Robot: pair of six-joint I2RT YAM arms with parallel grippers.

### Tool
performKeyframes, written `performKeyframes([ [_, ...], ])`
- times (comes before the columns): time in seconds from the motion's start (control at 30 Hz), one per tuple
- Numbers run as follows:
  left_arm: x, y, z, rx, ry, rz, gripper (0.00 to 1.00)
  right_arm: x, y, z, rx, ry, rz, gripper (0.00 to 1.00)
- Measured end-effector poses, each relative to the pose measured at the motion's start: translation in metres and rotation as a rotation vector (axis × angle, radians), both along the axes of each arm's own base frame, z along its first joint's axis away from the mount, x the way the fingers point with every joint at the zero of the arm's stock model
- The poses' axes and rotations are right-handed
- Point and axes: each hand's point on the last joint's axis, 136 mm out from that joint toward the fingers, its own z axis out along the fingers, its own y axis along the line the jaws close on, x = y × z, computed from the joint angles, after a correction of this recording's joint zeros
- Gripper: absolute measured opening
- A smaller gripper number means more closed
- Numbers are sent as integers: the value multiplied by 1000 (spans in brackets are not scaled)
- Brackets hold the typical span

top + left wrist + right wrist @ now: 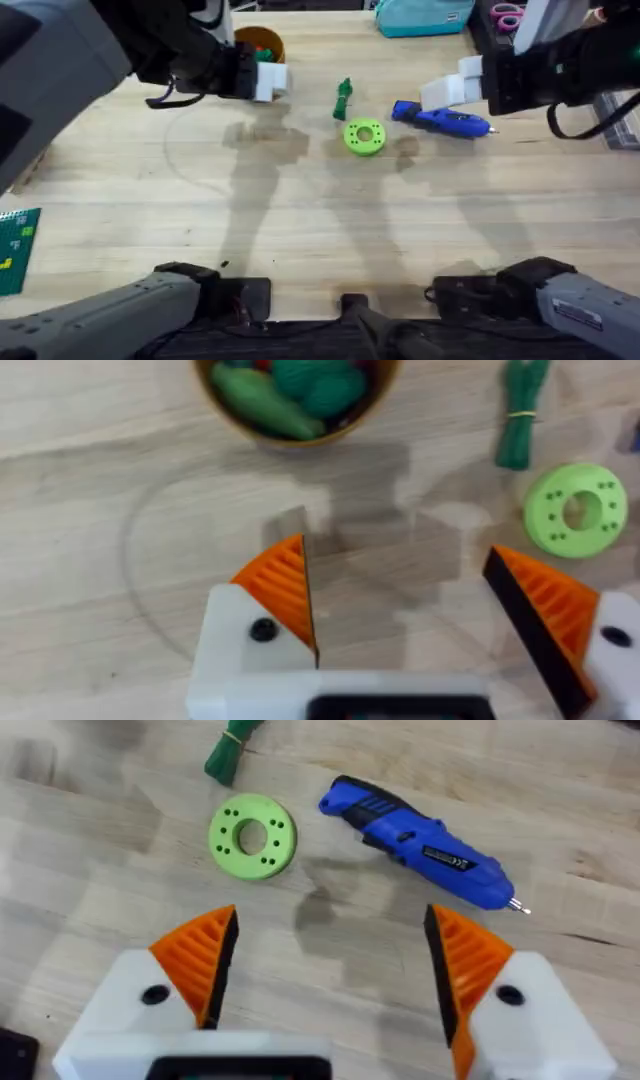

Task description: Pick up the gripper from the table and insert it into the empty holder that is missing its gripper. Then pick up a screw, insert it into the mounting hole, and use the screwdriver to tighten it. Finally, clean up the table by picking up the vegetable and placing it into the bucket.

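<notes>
Screwdriver (420, 845): label unreadable; both claws open, empty.

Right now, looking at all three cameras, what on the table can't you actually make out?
- Bucket: overhead, the left arm covers most of it; in the left wrist view the frame edge cuts its far side, so the contents are partly seen.
- Vegetable: the right wrist view's edge cuts off one end.
- Screwdriver: overhead, the right gripper overlaps the upper edge of its middle.
- Green ring: its holes are too small to count overhead.

Grained matt wooden table (300, 220); glossy, probably plastic blue screwdriver (425, 845).
</notes>
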Motion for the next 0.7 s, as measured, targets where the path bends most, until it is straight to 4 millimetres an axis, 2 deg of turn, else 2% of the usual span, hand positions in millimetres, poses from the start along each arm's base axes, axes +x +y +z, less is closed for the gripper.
performKeyframes([
  [0.17,0,-32,7,6,-19,-109,997,2,0,1,2,-8,0,997],
  [0.37,21,-73,17,9,-19,-202,997,2,0,1,2,-8,0,997],
  [0.47,34,-88,7,23,28,-226,997,2,0,1,2,-8,0,997],
  [0.7,62,-129,-37,89,145,-286,996,2,1,1,3,-9,0,997],
])
